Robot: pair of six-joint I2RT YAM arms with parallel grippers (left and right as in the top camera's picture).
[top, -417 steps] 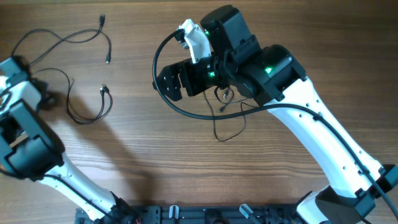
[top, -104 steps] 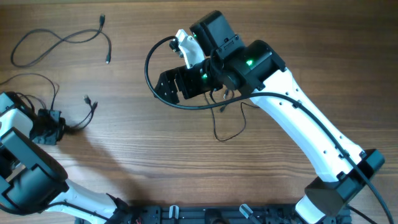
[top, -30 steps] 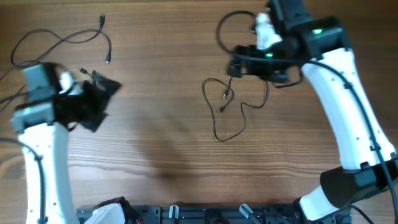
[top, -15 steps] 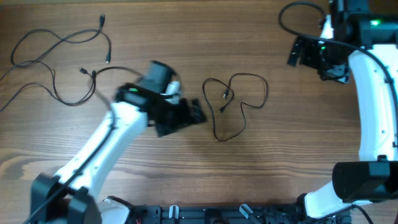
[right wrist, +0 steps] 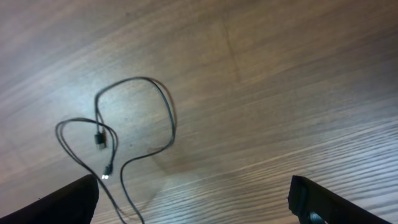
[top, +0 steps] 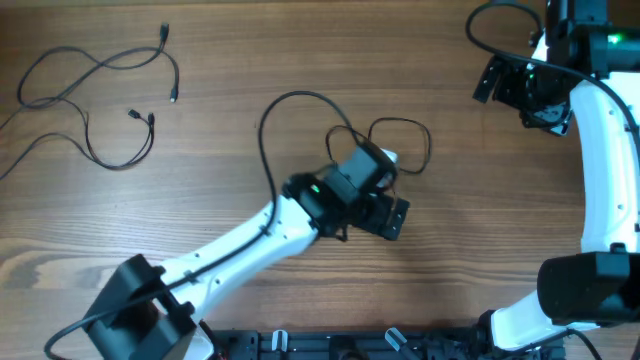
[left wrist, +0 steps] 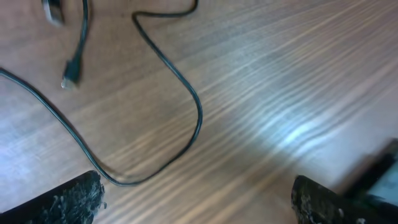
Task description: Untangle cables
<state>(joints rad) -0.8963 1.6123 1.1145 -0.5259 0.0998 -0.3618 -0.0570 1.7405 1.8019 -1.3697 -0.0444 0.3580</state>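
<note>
Left claw (top: 388,214) hangs released over the looped cable (top: 404,126) mid-desk, poised, I'd guess, to grab it; right claw (top: 500,82), also released, keeps clear at the far right corner.

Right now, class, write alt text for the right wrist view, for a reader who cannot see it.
A thin black cable lies in loose overlapping loops on a wooden table, its plug ends close together. The right gripper hangs above the table, jaws wide open, holding nothing.

Loose cables (top: 88,128) far left, looped cable (top: 400,121) centre — left end effector (top: 392,217) over it, right end effector (top: 488,80) far right.
</note>
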